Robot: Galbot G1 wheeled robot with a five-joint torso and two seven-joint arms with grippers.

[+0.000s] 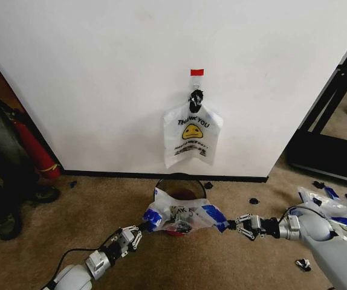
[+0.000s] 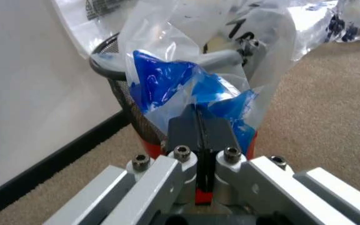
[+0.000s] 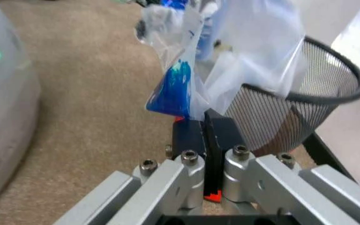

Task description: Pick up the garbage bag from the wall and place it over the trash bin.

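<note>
Where thin crinkled garbage bag (image 1: 182, 215) spans round mesh trash bin (image 1: 180, 179), both tools clamped.

garbage bag (image 1: 182, 215) over trash bin (image 1: 180, 179)

Tan carpet (image 1: 101, 205) is carrying the bin (image 1: 179, 181) by the wall, bags (image 1: 334, 208) lying far right, extinguisher (image 1: 37, 154) left.

Left arm: reaches forward and low from the robot's left side, forearm angled inward.
Left gripper (image 1: 142, 228): fingers (image 2: 183, 125) pressed together, clamped on a blue handle of the garbage bag (image 1: 182, 214).
Right arm: extends low from the right, forearm pointing toward the left.
Right gripper (image 1: 233, 225): fingers (image 3: 221, 133) closed, pinching the bag's opposite blue handle.
</note>
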